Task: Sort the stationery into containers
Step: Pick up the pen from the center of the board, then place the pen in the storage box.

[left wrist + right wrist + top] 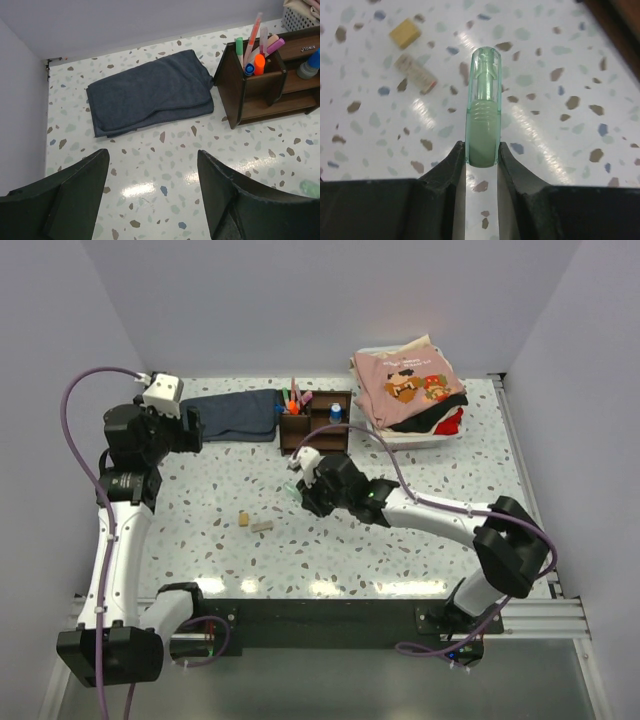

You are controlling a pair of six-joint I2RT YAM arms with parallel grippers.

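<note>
our right end effector [481, 156] pinching a pale green marker [483, 95], our left end effector [152, 155] spread above the table [175, 142]

A speckled terrazzo table [430, 540] is carrying a dark blue folded cloth [235, 415] along its far edge, with a dark brown wooden organiser [318, 430] sitting just beside it and a white bin [405, 439] of clothes standing further right. Nearer the middle, a tan eraser [243, 519] and a paler eraser [262, 527] are lying close together.
</note>
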